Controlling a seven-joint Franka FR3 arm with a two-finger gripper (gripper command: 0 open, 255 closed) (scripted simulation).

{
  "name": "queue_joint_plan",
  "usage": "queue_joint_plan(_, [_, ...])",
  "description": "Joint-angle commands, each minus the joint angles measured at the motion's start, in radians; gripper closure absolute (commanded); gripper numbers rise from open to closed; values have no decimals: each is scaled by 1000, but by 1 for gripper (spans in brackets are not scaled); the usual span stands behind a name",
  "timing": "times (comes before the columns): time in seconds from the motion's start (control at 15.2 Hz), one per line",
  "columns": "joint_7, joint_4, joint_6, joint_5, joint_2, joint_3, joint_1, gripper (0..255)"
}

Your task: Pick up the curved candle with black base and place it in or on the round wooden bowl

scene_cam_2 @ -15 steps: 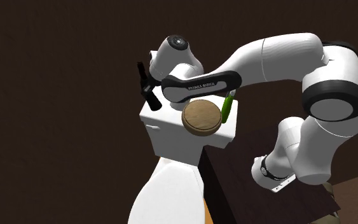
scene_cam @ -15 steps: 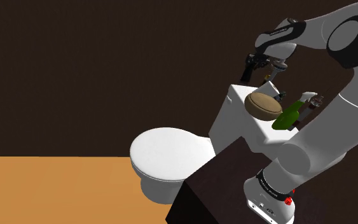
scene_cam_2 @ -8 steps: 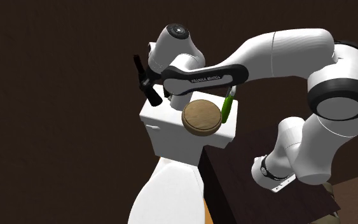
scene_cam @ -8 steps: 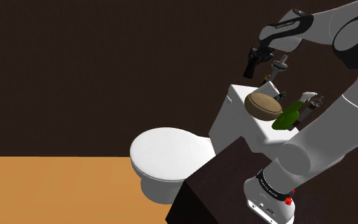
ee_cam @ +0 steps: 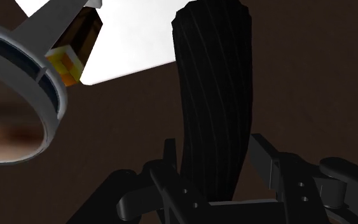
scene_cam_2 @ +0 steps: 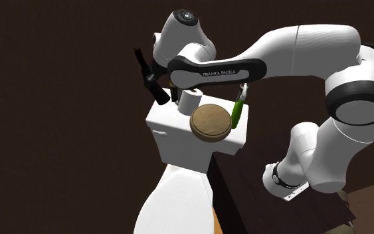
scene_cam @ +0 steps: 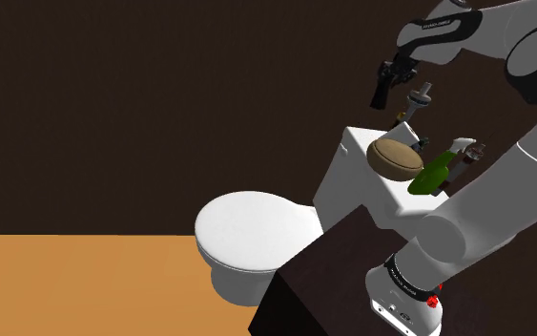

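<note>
My gripper is shut on a dark, ribbed, curved candle, holding it in the air above the far end of the white toilet tank. In the second exterior view the candle sticks up out of the gripper, off the tank's left corner. In the wrist view the black ribbed candle is clasped between both fingers of the gripper. The round wooden bowl lies on the tank top, nearer the stand than the gripper, and its round face shows.
A green bottle lies beside the bowl toward the arm. A white cylinder and a grey stemmed object stand behind the bowl. Below are the white toilet lid, the dark stand and the orange floor.
The gripper has risen with the candle clasped in it, moving up and away from the tank top. Bowl and bottle have not moved.
</note>
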Motion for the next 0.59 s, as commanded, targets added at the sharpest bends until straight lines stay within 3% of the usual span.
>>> queue_joint_plan(0.0, [6,23,-27,-5,-5,1,1,255])
queue_joint_plan(0.13, [7,42,-49,-8,-8,2,2,255])
queue_joint_plan(0.53, [94,-227,-22,-162,-270,35,-17,255])
